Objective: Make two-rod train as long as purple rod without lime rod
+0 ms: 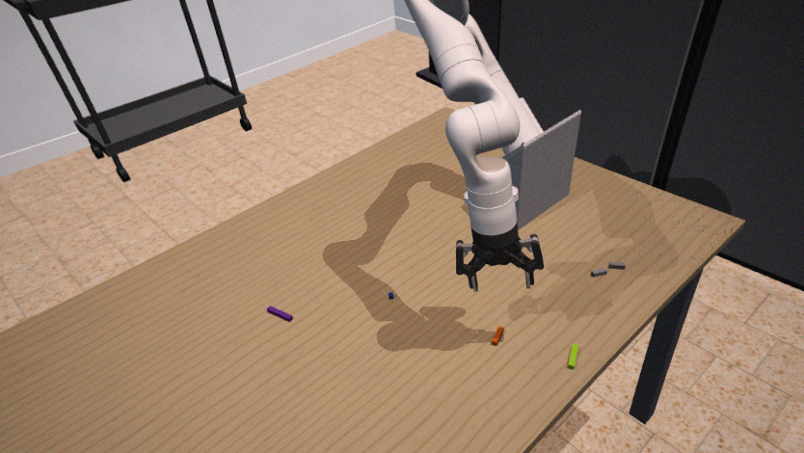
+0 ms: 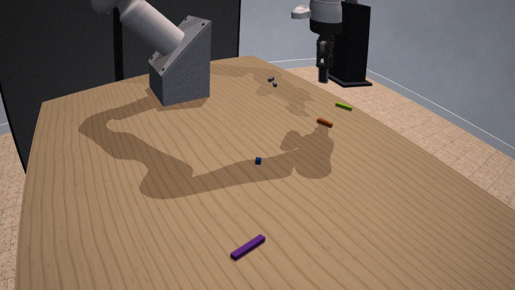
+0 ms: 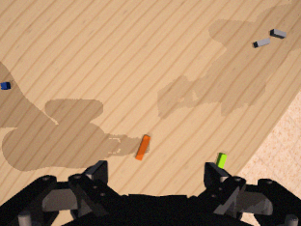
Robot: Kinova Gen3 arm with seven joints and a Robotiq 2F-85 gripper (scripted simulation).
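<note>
The gripper (image 1: 501,287) (image 2: 323,81) (image 3: 155,172) is held above the wooden table (image 1: 169,365) (image 2: 144,234) (image 3: 72,29), its fingers pointed down and spread wide open, with nothing gripped between them. It is carried by the white arm (image 1: 486,129) (image 2: 326,12), which is mounted on a grey slanted base (image 1: 549,173) (image 2: 185,79).

The purple rod (image 1: 280,313) (image 2: 247,247) is seen lying flat on the table, well apart from the other rods. Between it and the orange rod, in the top view, the blue rod (image 1: 390,295) (image 2: 257,160) (image 3: 5,86) is found, crossed by the arm's shadow. The orange rod (image 1: 497,335) (image 2: 324,123) (image 3: 143,147) is laid flat, with the tip of the gripper's shadow reaching it. The lime rod (image 1: 573,357) (image 2: 343,106) (image 3: 222,160) is placed near the table's long edge and is partly hidden by a finger in the wrist view.

Two grey rods are set close together near the far end of the table: the first grey rod (image 1: 599,273) (image 2: 275,84) (image 3: 261,42) is turned at an angle to the second grey rod (image 1: 617,265) (image 2: 270,78) (image 3: 278,34). They are separated by a small gap and are not lined up, so no straight train is formed.
</note>
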